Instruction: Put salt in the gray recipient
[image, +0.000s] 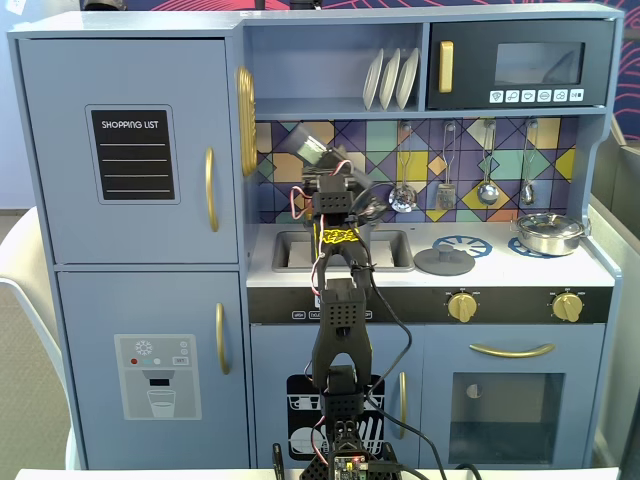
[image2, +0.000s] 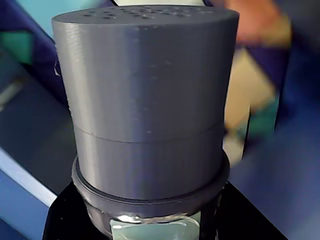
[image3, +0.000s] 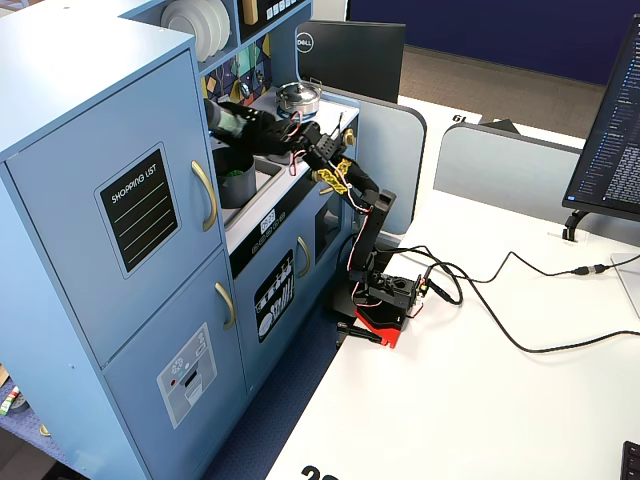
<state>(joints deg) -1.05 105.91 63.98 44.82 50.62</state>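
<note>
Blue wooden toy kitchen (image: 140, 250) fills the fixed view, black shopping-list chalkboard (image: 132, 154) on its upper door. Three white plates (image: 391, 78) stand on the shelf, a shiny steel pan (image: 548, 233) sits on the right burner, a flat gray knobbed lid (image: 444, 261) beside it.

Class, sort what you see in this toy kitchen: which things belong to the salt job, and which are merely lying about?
Job: salt, held by the gripper; gray recipient at the sink.
Lying about: steel pan, flat gray lid, white plates, hanging utensils.
</note>
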